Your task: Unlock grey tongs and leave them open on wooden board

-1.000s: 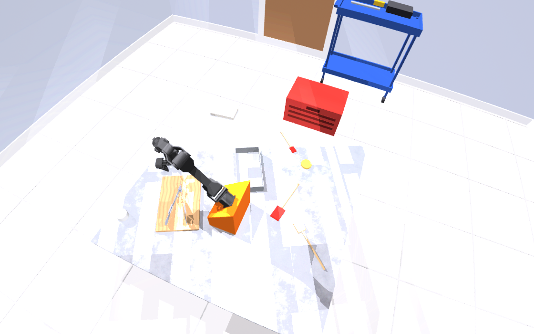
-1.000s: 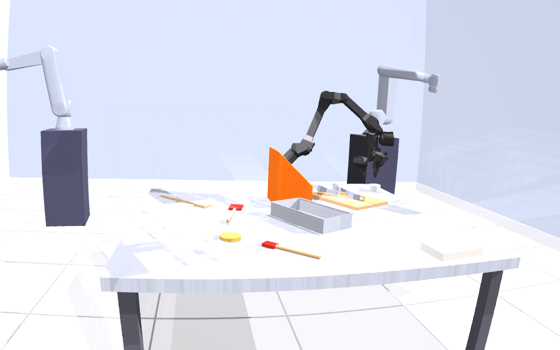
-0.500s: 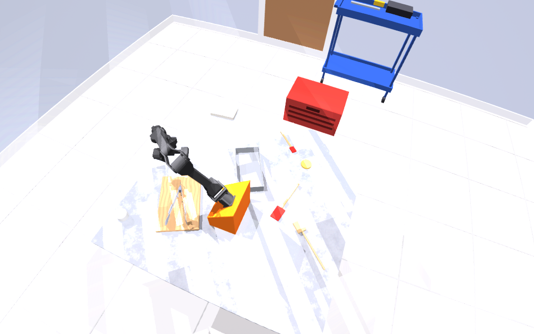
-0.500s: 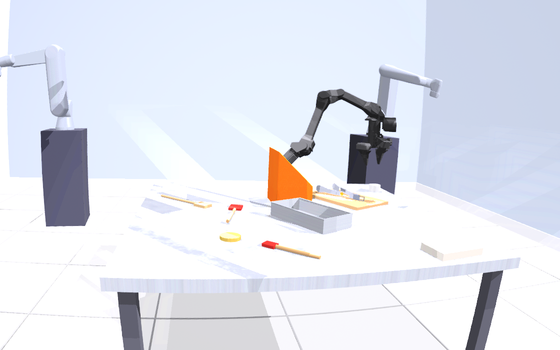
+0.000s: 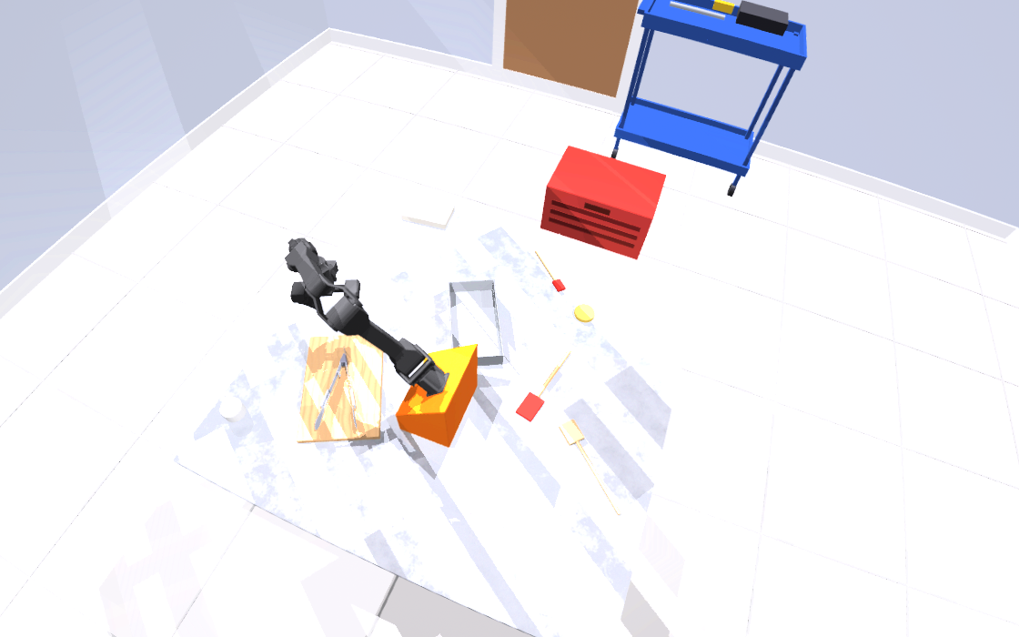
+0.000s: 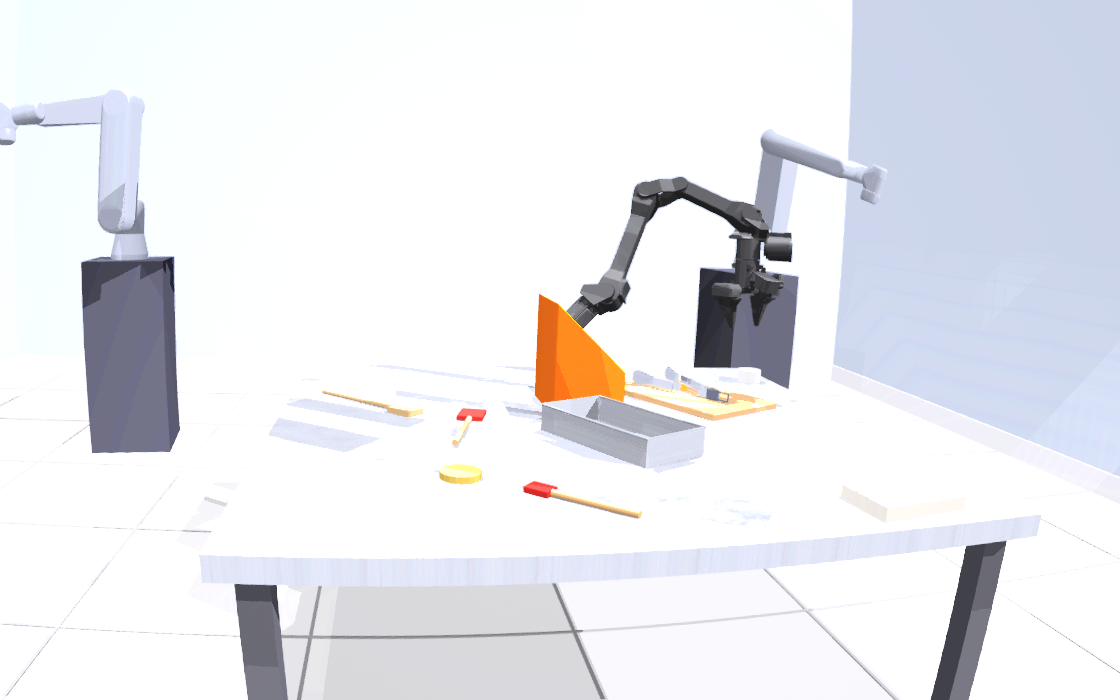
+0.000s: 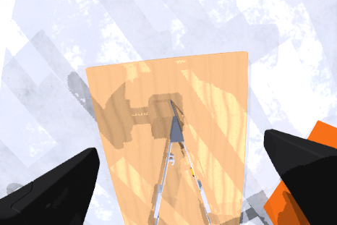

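Above the board [image 5: 370, 348] [image 6: 714, 412] [image 7: 144, 80], the gripper [image 6: 742, 323] [image 7: 182, 147] is hanging spread and empty; a dipping fingertip could be knocking those open tongs [image 5: 331, 390] [image 6: 710, 391] [image 7: 176, 132] askew!

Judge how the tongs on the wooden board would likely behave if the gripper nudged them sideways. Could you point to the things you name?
The tongs [image 5: 329, 393] [image 6: 712, 393] [image 7: 176, 131] would probably slide rather than roll, since they lie with their arms spread in a V on the wooden board [image 5: 375, 399] [image 6: 747, 407] [image 7: 224, 80]. The arms look thin and straight, so likely stiff, though the joined end may let them swing.
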Available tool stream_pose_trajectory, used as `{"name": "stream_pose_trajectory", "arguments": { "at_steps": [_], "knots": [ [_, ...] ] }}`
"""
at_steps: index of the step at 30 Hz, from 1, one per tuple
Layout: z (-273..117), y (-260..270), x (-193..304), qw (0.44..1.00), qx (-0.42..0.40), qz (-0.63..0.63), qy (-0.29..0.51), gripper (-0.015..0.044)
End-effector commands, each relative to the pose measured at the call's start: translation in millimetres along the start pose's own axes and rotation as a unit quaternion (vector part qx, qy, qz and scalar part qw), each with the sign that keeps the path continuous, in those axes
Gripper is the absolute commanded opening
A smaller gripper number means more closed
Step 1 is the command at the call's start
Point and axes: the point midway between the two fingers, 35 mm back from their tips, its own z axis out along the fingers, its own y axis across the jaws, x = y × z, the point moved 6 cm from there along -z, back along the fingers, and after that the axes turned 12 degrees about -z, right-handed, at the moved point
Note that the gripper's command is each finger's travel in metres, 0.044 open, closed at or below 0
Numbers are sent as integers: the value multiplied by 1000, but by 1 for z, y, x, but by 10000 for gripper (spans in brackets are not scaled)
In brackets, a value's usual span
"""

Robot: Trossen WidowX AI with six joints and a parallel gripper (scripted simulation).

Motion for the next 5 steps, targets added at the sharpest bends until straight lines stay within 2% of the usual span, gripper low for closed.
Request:
{"name": "stream_pose_trajectory", "arguments": {
  "at_steps": [1, 5],
  "knots": [
    [-1, 0, 0, 1000, -2, -3, 1, 440],
    [-1, 0, 0, 1000, -2, -3, 1, 440]
  ]
}}
